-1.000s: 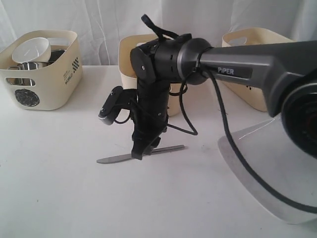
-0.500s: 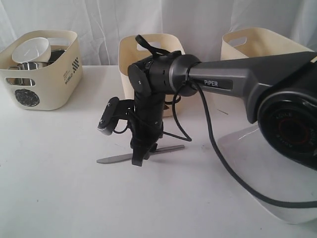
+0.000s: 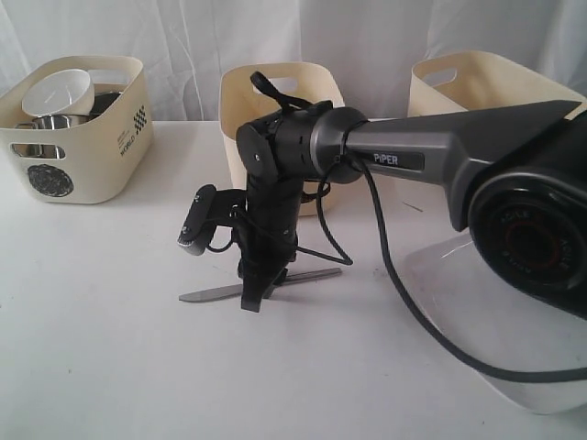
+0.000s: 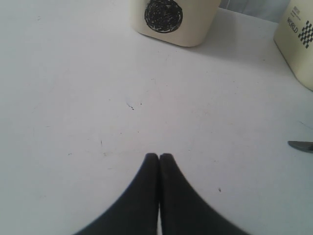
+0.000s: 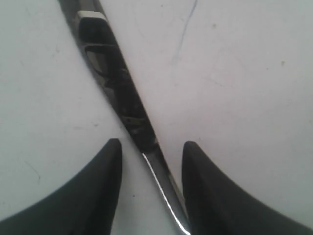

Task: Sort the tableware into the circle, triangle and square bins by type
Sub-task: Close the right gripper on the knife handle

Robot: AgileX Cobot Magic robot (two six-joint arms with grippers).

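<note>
Between right gripper's parted fingers, steel knife, flat on white table

Your right gripper points straight down at the knife on the table; the jaws are parted. The circle bin far left holds a white bowl and steel mugs. A clear panel lies at right.

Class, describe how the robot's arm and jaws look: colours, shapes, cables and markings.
The right arm is a grey tapered shell marked PiPER in white, with black joints and a loose black cable. Both sets of jaws are black, curved and tapering to rounded tips.
</note>
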